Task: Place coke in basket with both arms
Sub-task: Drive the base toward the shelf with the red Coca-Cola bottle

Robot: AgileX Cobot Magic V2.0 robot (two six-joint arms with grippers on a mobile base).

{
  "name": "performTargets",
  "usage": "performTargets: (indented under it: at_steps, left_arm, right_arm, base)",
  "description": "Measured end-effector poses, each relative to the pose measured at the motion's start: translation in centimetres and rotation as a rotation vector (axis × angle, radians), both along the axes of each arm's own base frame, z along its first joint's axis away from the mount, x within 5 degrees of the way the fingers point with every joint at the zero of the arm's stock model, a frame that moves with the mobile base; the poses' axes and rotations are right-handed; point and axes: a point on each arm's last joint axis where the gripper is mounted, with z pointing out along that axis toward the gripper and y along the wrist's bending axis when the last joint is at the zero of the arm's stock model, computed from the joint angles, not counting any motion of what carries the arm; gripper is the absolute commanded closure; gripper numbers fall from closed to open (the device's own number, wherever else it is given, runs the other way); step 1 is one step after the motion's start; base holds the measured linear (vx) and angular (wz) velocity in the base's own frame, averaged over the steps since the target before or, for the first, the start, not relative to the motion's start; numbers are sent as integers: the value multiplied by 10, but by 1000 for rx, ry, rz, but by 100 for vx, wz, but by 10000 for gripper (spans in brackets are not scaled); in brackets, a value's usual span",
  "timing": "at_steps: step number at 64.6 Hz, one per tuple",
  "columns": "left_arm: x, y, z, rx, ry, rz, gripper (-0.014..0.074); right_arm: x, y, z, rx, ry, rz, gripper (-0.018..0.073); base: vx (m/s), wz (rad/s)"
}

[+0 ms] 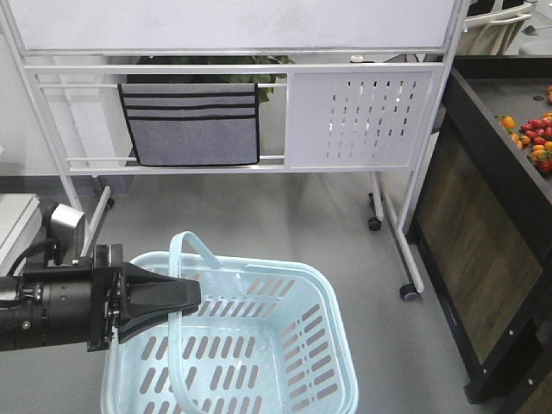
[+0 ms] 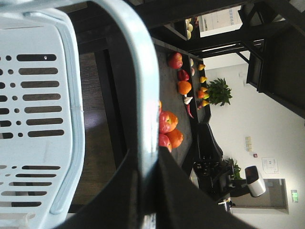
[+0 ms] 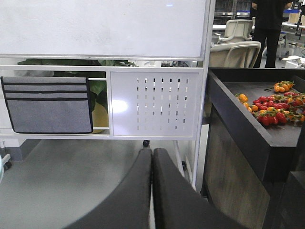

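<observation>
The light blue basket (image 1: 338,321) hangs low in the front view, above the grey floor and empty inside. My left gripper (image 1: 195,298) reaches in from the left and is shut on one of its thin loop handles (image 1: 176,259). In the left wrist view the pale handle (image 2: 143,86) runs straight down between the two black fingers of the left gripper (image 2: 147,160), with the slotted basket wall (image 2: 43,143) to the left. My right gripper (image 3: 152,153) shows only in its own wrist view, shut with nothing between the fingers, above the floor. The coke is out of view.
A white wheeled board stand (image 1: 358,116) with a grey fabric pocket organiser (image 1: 191,123) stands behind the basket. A dark wooden counter (image 1: 483,216) with small red and orange produce (image 1: 535,134) runs along the right. Office chairs and a standing person (image 3: 267,19) are far back.
</observation>
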Motion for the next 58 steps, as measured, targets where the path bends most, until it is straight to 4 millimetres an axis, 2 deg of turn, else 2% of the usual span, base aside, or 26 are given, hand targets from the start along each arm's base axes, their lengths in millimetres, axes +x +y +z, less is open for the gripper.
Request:
performTargets:
  at_steps: [35, 58]
  left_arm:
    - [0, 0, 0, 0, 0, 0, 603]
    - [0, 0, 0, 0, 0, 0, 603]
  right_arm:
    - [0, 0, 0, 1, 0, 0, 569]
    - [0, 0, 0, 1, 0, 0, 569]
  base:
    - [15, -1]
    - [18, 20]
